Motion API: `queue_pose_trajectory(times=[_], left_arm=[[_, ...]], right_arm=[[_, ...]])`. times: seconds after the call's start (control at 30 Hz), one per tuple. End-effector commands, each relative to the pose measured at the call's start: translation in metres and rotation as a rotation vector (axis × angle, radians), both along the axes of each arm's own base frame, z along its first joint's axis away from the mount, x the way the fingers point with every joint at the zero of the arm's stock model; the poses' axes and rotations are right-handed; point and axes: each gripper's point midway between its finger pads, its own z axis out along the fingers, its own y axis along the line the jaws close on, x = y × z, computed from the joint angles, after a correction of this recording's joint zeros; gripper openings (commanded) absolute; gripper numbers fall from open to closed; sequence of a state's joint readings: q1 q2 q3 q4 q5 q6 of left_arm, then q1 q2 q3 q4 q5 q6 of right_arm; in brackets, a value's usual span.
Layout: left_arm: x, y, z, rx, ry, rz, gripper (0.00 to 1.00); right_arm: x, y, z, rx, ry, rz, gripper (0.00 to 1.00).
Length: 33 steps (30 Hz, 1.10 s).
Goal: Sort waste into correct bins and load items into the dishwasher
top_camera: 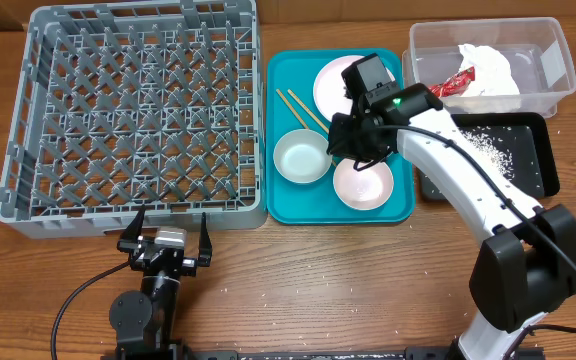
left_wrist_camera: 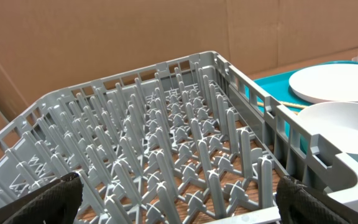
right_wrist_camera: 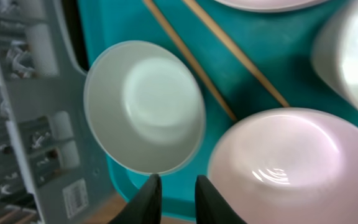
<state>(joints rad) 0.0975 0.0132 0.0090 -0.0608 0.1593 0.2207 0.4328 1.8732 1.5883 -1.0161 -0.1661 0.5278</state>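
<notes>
A: Your right gripper (right_wrist_camera: 173,198), where?
B: Over the teal tray (top_camera: 286,205), fingers nearly together, empty, between whitish-grey bowl (right_wrist_camera: 145,107) and pink bowl (right_wrist_camera: 291,165).
A: Left gripper (top_camera: 167,228)?
B: Spread apart, near the dish rack (top_camera: 38,205).

Rack (top_camera: 133,110) at left; beside it, tray (top_camera: 286,205) holding plate (top_camera: 330,83), chopsticks (top_camera: 301,111) and two bowls (top_camera: 302,157). Right of these, tub (top_camera: 558,60) containing napkin (top_camera: 488,72) and wrapper (top_camera: 453,86), behind rice-strewn bin (top_camera: 538,160).
</notes>
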Motion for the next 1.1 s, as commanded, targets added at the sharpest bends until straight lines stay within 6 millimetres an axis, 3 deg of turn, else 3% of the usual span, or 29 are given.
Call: queue_pose_trajectory(times=[0.0, 0.13, 0.4, 0.73, 0.93, 1.07], left_arm=[[0.000, 0.000, -0.001, 0.016, -0.003, 0.003, 1.00], [0.000, 0.000, -0.001, 0.016, -0.003, 0.003, 1.00], [0.000, 0.000, -0.001, 0.016, -0.003, 0.003, 1.00], [0.000, -0.003, -0.001, 0.000, -0.003, -0.016, 1.00], [0.000, -0.003, -0.001, 0.000, -0.003, -0.012, 1.00], [-0.002, -0.013, 0.004, -0.002, -0.016, -0.072, 1.00]], right_arm=[[0.020, -0.017, 0.035, -0.046, -0.081, -0.075, 0.19], [0.020, -0.017, 0.053, -0.040, -0.090, -0.077, 0.20], [0.015, -0.001, 0.041, -0.018, -0.080, -0.061, 0.25], [0.036, 0.002, 0.014, -0.015, -0.142, -0.098, 0.30], [0.036, 0.003, -0.027, -0.072, -0.074, -0.041, 0.30], [0.038, 0.003, -0.031, -0.081, -0.079, -0.014, 0.31]])
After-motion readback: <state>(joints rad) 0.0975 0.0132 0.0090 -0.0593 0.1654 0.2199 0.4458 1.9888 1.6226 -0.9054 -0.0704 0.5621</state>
